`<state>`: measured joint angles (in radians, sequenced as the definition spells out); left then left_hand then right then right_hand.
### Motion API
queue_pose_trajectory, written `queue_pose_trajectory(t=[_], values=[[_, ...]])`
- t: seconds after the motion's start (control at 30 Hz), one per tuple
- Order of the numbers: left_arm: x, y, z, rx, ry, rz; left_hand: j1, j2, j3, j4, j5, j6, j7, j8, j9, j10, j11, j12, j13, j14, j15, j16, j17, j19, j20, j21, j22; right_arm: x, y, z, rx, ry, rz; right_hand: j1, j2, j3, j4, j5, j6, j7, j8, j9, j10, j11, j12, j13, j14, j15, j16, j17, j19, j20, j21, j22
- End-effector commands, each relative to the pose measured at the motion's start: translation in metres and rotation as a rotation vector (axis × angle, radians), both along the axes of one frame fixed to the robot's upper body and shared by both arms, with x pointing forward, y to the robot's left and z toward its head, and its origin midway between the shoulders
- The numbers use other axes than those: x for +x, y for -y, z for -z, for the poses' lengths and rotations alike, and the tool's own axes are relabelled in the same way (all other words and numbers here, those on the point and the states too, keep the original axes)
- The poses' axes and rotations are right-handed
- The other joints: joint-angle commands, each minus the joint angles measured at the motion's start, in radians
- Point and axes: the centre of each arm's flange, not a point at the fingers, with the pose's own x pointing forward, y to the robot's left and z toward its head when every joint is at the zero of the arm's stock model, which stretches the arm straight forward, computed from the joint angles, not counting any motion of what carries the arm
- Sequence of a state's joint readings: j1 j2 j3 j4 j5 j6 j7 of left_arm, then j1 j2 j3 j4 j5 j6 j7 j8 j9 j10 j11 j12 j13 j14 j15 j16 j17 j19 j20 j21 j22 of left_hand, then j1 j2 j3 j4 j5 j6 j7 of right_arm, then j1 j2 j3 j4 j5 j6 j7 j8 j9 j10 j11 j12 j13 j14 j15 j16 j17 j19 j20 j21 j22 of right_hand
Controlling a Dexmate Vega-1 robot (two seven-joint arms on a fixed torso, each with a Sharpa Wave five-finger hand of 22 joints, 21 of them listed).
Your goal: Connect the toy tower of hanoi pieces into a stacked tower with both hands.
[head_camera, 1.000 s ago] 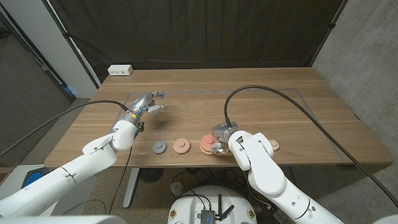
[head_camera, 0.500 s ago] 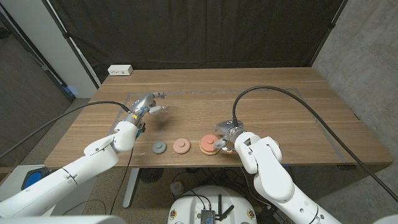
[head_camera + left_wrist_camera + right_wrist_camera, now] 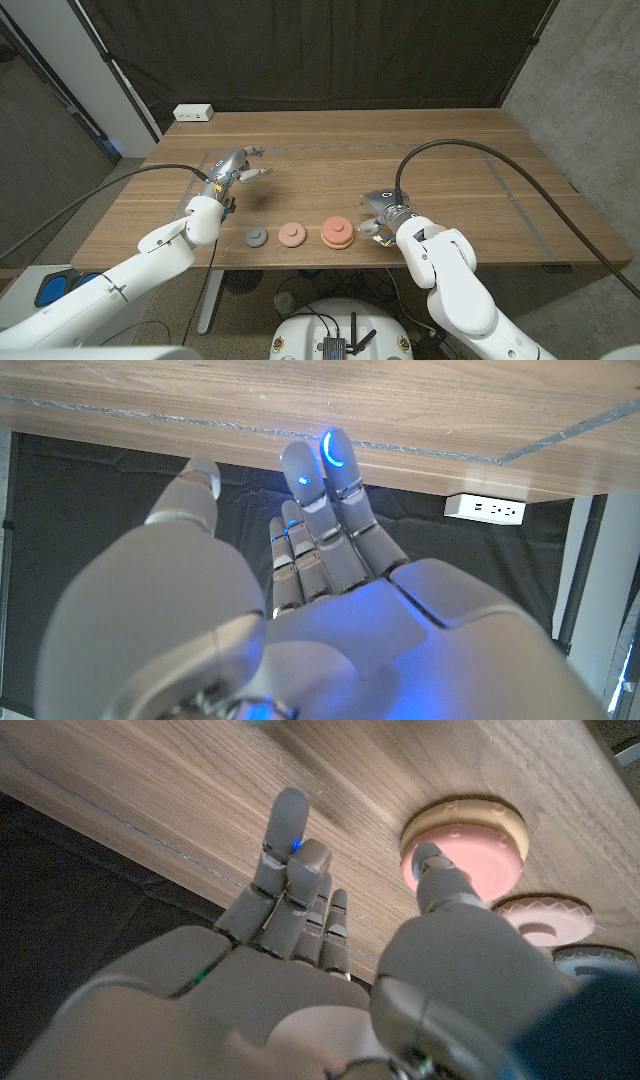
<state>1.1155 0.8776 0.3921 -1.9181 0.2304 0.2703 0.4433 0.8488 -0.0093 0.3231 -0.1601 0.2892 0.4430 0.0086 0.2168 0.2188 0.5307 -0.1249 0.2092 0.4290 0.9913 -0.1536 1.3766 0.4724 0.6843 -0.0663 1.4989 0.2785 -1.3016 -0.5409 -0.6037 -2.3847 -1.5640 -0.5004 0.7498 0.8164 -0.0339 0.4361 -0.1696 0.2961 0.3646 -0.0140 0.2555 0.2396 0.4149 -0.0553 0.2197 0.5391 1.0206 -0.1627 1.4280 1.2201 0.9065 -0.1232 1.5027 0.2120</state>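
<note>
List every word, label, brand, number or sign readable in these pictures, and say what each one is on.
None can be read.
The white power strip at the table's far left edge bears no legible marking.
The toy tower pieces, the grey disc, the pink disc and the stacked orange and pink piece, carry no print.
The left hand and right hand show lights but no lettering.

Looks like a robot test lab, not a home. Black curtain (image 3: 320, 55) hung all along the far side behind a plain wooden table (image 3: 340, 160). Bare grey concrete wall (image 3: 590, 90) on the right. White power strip (image 3: 194, 113) at the table's far left corner. Thick black cables (image 3: 480, 160) looping across the tabletop. Tape lines (image 3: 340, 148) stuck on the wood.
</note>
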Motion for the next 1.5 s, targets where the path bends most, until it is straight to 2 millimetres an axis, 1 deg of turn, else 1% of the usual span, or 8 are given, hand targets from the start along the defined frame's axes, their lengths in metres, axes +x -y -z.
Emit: queue_pose_trajectory(t=[0.03,0.23,0.33,0.37,0.43,0.9,1.27,1.5], values=[[-0.007,0.010,-0.010,0.013,-0.002,0.002,-0.004,0.000,0.005,-0.002,0.005,0.006,-0.002,-0.002,0.002,0.008,-0.002,-0.001,0.005,0.001,-0.066,0.008,0.003,-0.005,-0.140,0.008,-0.002,-0.005,0.025,-0.002,0.048,0.055,0.041,0.012,0.001,0.010,-0.002,0.005,0.011,-0.002,0.005,0.004,0.008,-0.003,0.009,0.003,0.013,-0.056,0.007,0.003,0.012,-0.094,0.004,0.002],[-0.013,0.001,-0.008,0.014,-0.017,-0.005,-0.005,-0.001,0.006,-0.002,0.005,0.000,-0.002,-0.004,0.002,0.002,-0.003,-0.003,0.005,0.002,-0.066,0.010,0.005,-0.008,-0.140,0.008,-0.006,-0.003,0.031,0.002,0.080,0.091,0.027,0.020,-0.001,0.014,-0.002,0.006,0.029,-0.015,0.012,0.006,0.010,-0.011,0.009,0.005,0.015,-0.056,0.009,0.002,0.013,-0.094,0.005,0.002],[-0.016,-0.002,-0.008,0.011,-0.025,0.001,-0.005,-0.002,0.006,-0.002,0.005,0.000,-0.002,-0.004,0.002,0.002,0.000,-0.003,0.005,-0.001,-0.066,0.008,0.003,-0.009,-0.140,0.008,-0.008,-0.002,0.035,0.005,0.101,0.109,0.023,0.025,-0.004,0.016,-0.003,0.006,0.031,-0.019,0.013,0.008,0.012,-0.020,0.009,0.007,0.011,-0.056,0.006,-0.003,0.011,-0.094,0.004,0.000],[-0.016,-0.002,-0.008,0.016,-0.024,-0.001,-0.005,-0.002,0.006,-0.002,0.005,0.000,-0.003,-0.005,0.002,0.003,0.001,-0.003,0.005,-0.001,-0.066,0.007,0.002,-0.009,-0.140,0.008,-0.009,-0.001,0.036,0.006,0.106,0.111,0.026,0.027,-0.005,0.017,-0.003,0.006,0.031,-0.023,0.013,0.009,0.016,-0.029,0.010,0.008,0.011,-0.056,0.005,-0.004,0.011,-0.094,0.004,0.000],[-0.016,-0.002,-0.007,0.018,-0.029,0.000,-0.006,-0.002,0.006,-0.002,0.005,-0.001,-0.003,-0.005,0.002,0.003,-0.001,-0.003,0.005,-0.001,-0.066,0.007,0.002,-0.009,-0.140,0.009,-0.010,-0.001,0.040,0.008,0.118,0.108,0.035,0.029,-0.005,0.018,-0.002,0.006,0.033,-0.028,0.014,0.010,0.018,-0.032,0.011,0.008,0.014,-0.056,0.008,-0.002,0.013,-0.094,0.005,0.001],[-0.019,0.000,-0.006,0.037,-0.039,0.000,-0.006,-0.003,0.007,-0.002,0.006,-0.001,-0.002,-0.005,0.002,0.002,-0.001,-0.004,0.003,-0.002,-0.066,0.008,0.002,-0.011,-0.140,0.014,-0.012,-0.007,0.059,0.023,0.158,0.129,0.063,0.036,-0.007,0.024,-0.001,0.008,0.031,-0.031,0.013,0.014,0.017,-0.033,0.009,0.012,0.022,-0.055,0.017,0.004,0.014,-0.094,0.008,0.001],[-0.021,0.002,-0.007,0.048,-0.049,0.002,-0.006,-0.003,0.008,-0.002,0.007,-0.001,-0.001,-0.005,0.002,0.002,-0.002,-0.003,0.004,-0.003,-0.066,0.009,0.002,-0.013,-0.140,0.016,-0.017,-0.014,0.077,0.032,0.189,0.149,0.084,0.048,-0.007,0.031,-0.001,0.009,0.037,-0.034,0.015,0.017,0.013,-0.031,0.006,0.017,0.004,-0.056,0.001,-0.011,0.007,-0.094,0.003,-0.006],[-0.027,0.005,-0.008,0.084,-0.062,-0.006,-0.006,-0.003,0.009,-0.002,0.007,-0.001,-0.001,-0.005,0.002,0.002,0.000,-0.003,0.004,-0.004,-0.066,0.008,0.001,-0.013,-0.140,0.018,-0.018,-0.016,0.079,0.037,0.193,0.166,0.084,0.055,-0.003,0.036,0.001,0.010,0.048,-0.032,0.020,0.020,0.029,-0.035,0.011,0.020,0.001,-0.056,-0.004,-0.013,0.005,-0.094,0.002,-0.009]])
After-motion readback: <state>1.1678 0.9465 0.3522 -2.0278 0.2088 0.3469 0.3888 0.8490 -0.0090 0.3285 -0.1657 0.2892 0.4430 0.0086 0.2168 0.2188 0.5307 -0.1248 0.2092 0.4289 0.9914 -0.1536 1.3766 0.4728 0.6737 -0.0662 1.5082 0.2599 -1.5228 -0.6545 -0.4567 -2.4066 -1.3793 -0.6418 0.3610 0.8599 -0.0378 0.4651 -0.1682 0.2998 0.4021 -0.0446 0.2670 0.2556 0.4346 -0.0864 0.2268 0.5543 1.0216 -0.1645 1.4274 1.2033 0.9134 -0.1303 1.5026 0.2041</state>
